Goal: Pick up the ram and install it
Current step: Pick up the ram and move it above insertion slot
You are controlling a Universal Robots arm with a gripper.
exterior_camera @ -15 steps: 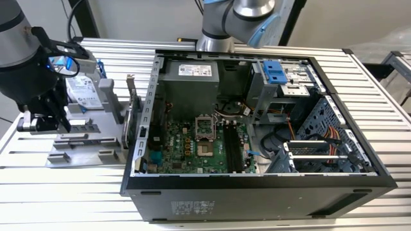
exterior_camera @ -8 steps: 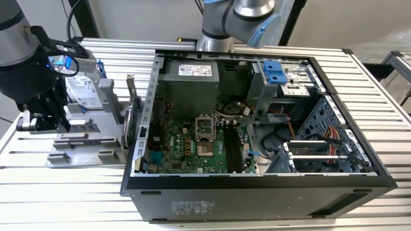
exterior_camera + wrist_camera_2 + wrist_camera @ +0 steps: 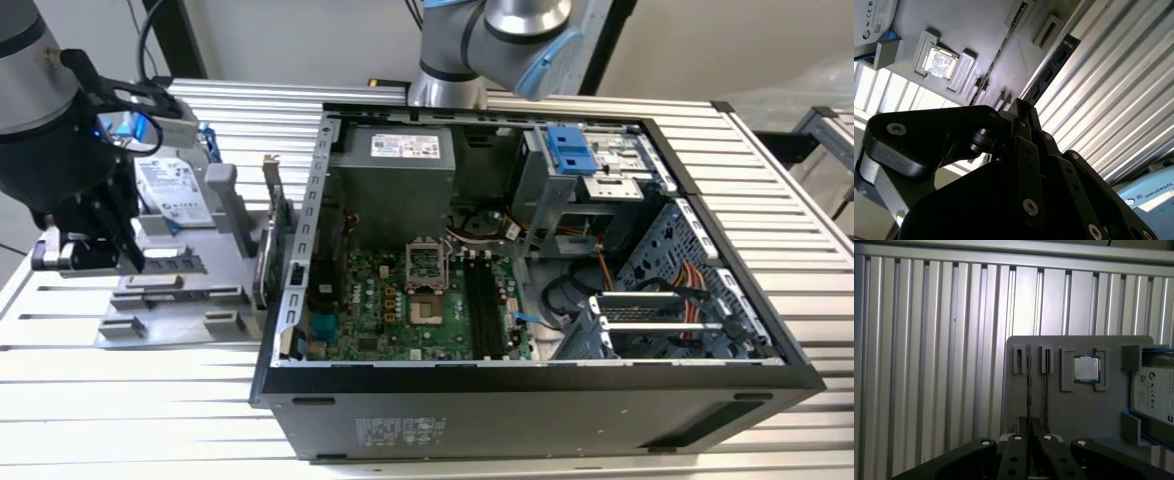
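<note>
One ram [image 3: 1029, 385] stands edgewise, tool [image 3: 1032, 438] clamped on it; wide ribbed table [image 3: 929, 365] alongside.

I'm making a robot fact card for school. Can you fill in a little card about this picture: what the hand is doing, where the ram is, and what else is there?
Hand: the hand holds the ram over the grey holder
Ram: on edge in the hand, with a second stick in a holder slot
Also in holder: processor chip, hard drive
Computer: the computer case lies open next to the holder
Job so far: ram picked up, not installed
</note>
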